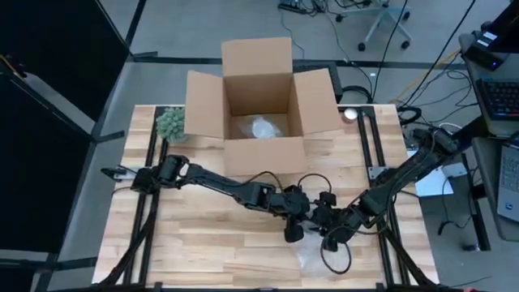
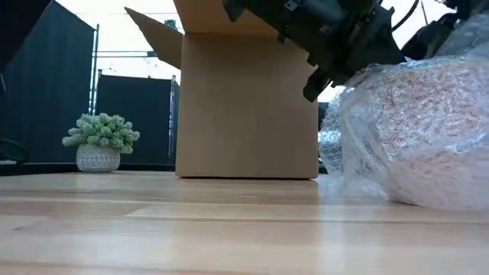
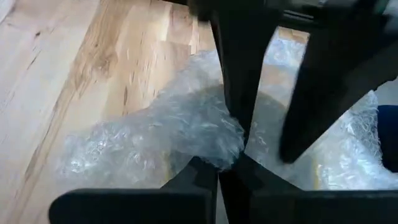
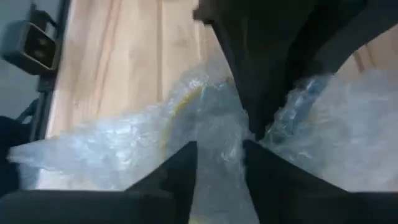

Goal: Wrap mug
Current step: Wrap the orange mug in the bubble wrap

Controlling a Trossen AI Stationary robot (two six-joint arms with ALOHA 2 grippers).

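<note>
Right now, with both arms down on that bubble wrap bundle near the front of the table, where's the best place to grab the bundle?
Probably the loose gathered fold on top of the bubble wrap bundle, taken from above. The film bunches into a raised ridge there, thin enough to pinch. The left pincer already appears shut on that fold, and the right pincer straddles a similar ridge.

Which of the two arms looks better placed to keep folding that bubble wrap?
Probably neither. Both grippers meet over the bubble wrap: the right gripper sits almost above the bundle, fingers pinching a fold, while the left gripper is also over the bundle, gripping a gathered fold.
</note>
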